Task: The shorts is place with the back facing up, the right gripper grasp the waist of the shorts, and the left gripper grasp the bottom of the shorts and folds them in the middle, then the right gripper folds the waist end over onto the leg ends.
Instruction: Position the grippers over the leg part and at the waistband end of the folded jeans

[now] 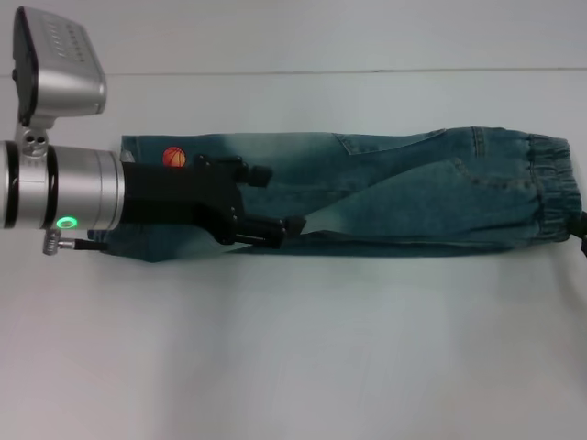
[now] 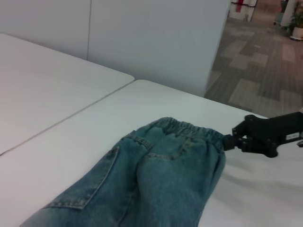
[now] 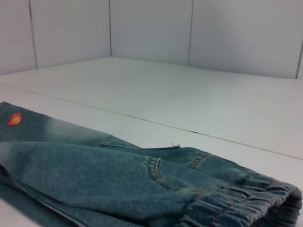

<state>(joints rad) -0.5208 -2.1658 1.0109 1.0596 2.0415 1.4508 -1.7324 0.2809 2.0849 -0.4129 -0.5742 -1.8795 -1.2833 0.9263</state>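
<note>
Head view: the shorts lie already folded lengthwise into a narrow strip on the white bench, long axis running left to right. The leg ends sit at the robot's left under the left claw, whose 2 fingers stand spread above the denim, pinching nothing. The waist is at the far right, and only a sliver of the right claw shows at the frame edge, touching or just beside the band.

Left wrist view: the ruffled waist lies away from this camera, and the right claw meets its corner; whether it is pinching the band I cannot tell.

Right wrist view: the waist is nearest, the orange ball print far off.

So the right arm is the nearer one, and its fold would travel along the strip toward the left.
</note>
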